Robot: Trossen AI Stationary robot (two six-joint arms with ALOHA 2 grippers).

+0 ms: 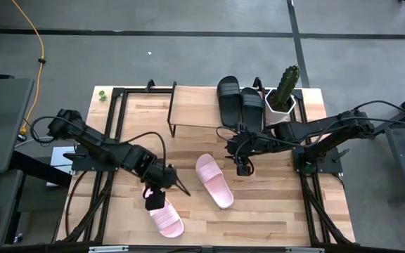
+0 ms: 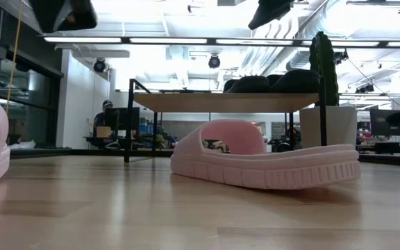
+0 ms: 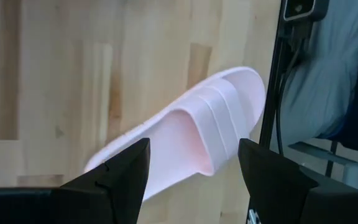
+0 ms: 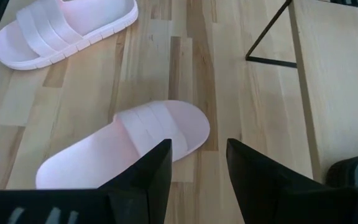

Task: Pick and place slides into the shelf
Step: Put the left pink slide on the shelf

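No brand, label or writing can be read on anything. Two black ribbed-strap slides (image 1: 239,102) lie side by side on the light wooden plank shelf (image 1: 195,107) at one o'clock. Two pale pink wide-strap slides lie on the tabletop: one (image 1: 214,180) at centre, one (image 1: 166,218) at seven o'clock under the left gripper (image 1: 162,184), whose fingers are spread apart, empty. The right gripper (image 1: 243,167) hovers near centre, parted, holding nothing.

black slides (image 1: 240,102) on shelf (image 1: 195,107), apparently

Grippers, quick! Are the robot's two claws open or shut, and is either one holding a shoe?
Left gripper: open, empty, above a pink slide.
Right gripper: open, empty, above the other pink slide.
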